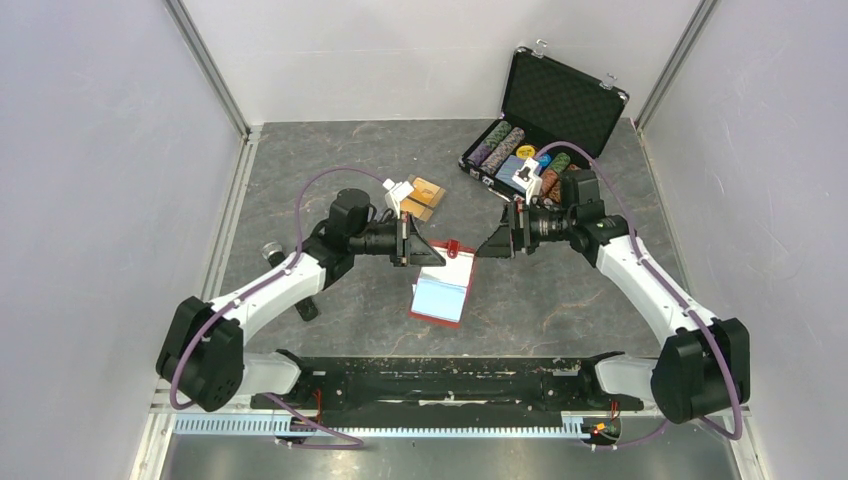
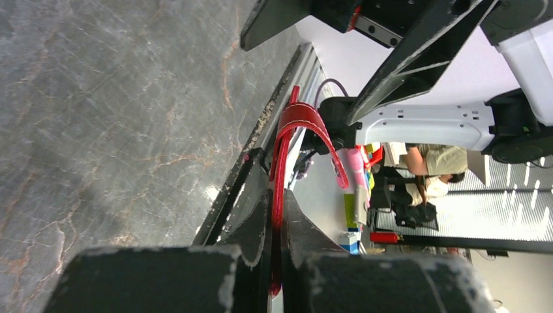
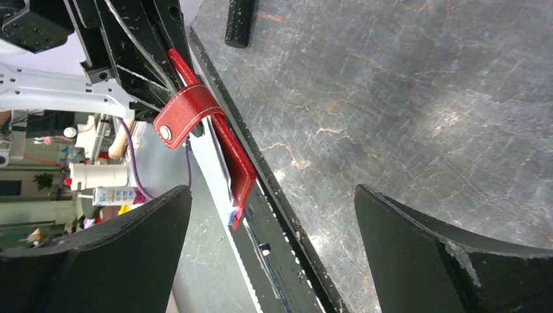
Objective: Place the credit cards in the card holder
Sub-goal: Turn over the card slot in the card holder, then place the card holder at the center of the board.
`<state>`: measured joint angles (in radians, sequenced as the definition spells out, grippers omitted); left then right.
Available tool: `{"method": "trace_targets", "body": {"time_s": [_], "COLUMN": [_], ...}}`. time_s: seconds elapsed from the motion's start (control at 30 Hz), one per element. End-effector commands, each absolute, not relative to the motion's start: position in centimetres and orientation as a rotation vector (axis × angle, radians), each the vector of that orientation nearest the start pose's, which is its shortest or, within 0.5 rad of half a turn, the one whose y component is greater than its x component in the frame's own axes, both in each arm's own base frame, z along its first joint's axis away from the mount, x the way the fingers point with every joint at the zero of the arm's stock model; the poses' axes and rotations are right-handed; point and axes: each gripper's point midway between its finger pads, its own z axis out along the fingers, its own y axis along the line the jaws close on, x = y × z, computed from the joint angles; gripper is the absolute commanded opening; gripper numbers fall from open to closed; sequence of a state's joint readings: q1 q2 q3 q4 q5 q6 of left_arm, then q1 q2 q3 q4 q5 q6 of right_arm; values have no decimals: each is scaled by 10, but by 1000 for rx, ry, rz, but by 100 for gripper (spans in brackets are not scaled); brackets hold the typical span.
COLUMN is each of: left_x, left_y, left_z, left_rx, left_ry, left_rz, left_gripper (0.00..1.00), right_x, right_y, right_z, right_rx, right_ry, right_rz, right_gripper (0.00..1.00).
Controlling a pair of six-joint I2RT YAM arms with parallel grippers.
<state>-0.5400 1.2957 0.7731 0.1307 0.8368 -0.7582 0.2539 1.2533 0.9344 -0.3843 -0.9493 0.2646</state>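
Note:
The red card holder (image 1: 443,289) hangs open with its pale blue-grey lining facing up, its snap tab (image 1: 455,247) at the far end. My left gripper (image 1: 428,256) is shut on the holder's far left edge; in the left wrist view (image 2: 277,199) the red edge (image 2: 279,156) runs between the closed fingers. My right gripper (image 1: 494,245) is open and empty, just right of the tab. In the right wrist view (image 3: 272,192) the holder (image 3: 235,156) shows edge-on, ahead of the spread fingers. Orange and gold credit cards (image 1: 426,198) lie behind the left gripper.
An open black chip case (image 1: 545,125) with poker chips and a blue deck stands at the back right, behind the right wrist. A small grey cylinder (image 1: 272,250) and a black stub (image 1: 308,308) lie by the left arm. White walls enclose the table.

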Motion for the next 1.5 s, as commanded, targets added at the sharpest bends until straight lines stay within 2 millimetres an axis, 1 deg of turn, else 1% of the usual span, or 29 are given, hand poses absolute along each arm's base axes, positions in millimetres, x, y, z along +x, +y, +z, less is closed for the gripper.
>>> {"method": "trace_targets", "body": {"time_s": [0.0,0.1,0.17,0.23,0.33,0.4,0.5,0.53,0.57,0.6,0.63,0.67,0.7,0.73,0.77,0.8,0.83,0.87,0.93,0.97,1.07,1.2,1.23,1.27,1.33,1.37,1.4,1.43,1.47], "left_x": [198,195,194,193,194,194,195,196,196,198,200,205,209,216,227,233,241,244,248,249,249,245,244,242,240,240,239,238,238], "left_y": [-309,-310,-311,-312,-314,-315,-315,-315,-315,-315,-313,-311,-305,-296,-286,-275,-264,-255,-242,-237,-225,-219,-219,-219,-219,-220,-220,-221,-221], "left_z": [223,226,227,228,229,229,230,231,230,230,227,223,214,203,197,190,188,186,189,190,196,197,197,197,194,192,191,189,189], "left_rx": [572,593,598,606,607,609,605,601,599,587,571,547,513,471,414,363,307,271,222,198,141,103,100,98,97,97,97,93,94], "left_ry": [2109,2103,2100,2096,2099,2096,2096,2097,2097,2101,2117,2136,2199,2265,2299,2342,2354,2367,2348,2336,2296,2266,2261,2259,2265,2271,2273,2276,2274], "left_rz": [-1688,-1706,-1711,-1719,-1726,-1727,-1726,-1726,-1723,-1708,-1676,-1611,-1528,-1402,-1270,-1157,-1050,-984,-897,-869,-824,-827,-833,-841,-849,-853,-859,-863,-868], "left_gripper": [2,2,2,2,2,2,5,10,19,28,37,41,49,60,69,74,77,81,85,86,89,92,92,92,93,93,93,93,93], "right_x": [232,226,222,218,210,205,202,203,204,205,207,209,211,213,216,219,223,225,230,235,248,272,272,277,273,274,269,266,259], "right_y": [229,238,243,249,259,264,270,270,271,271,271,270,270,269,267,264,261,258,250,248,232,206,199,191,174,167,162,157,154], "right_z": [208,209,210,211,211,208,201,199,198,196,193,190,185,180,173,167,159,151,137,135,118,102,94,91,75,74,68,68,60], "right_rx": [-593,-641,-671,-708,-764,-792,-807,-805,-802,-798,-792,-778,-766,-749,-722,-690,-653,-606,-505,-459,-287,-15,58,132,295,357,447,500,570], "right_ry": [2140,2132,2128,2117,2111,2116,2136,2142,2147,2153,2164,2179,2193,2213,2239,2266,2291,2323,2363,2357,2374,2328,2326,2302,2272,2227,2199,2149,2137], "right_rz": [1445,1485,1510,1536,1572,1588,1598,1598,1596,1590,1583,1568,1556,1540,1512,1487,1460,1441,1419,1422,1368,1286,1263,1246,1226,1224,1237,1249,1253], "right_gripper": [98,98,95,90,76,64,39,26,17,7,2,0,0,0,0,0,0,0,0,0,0,0,0,0,0,0,0,1,2]}}
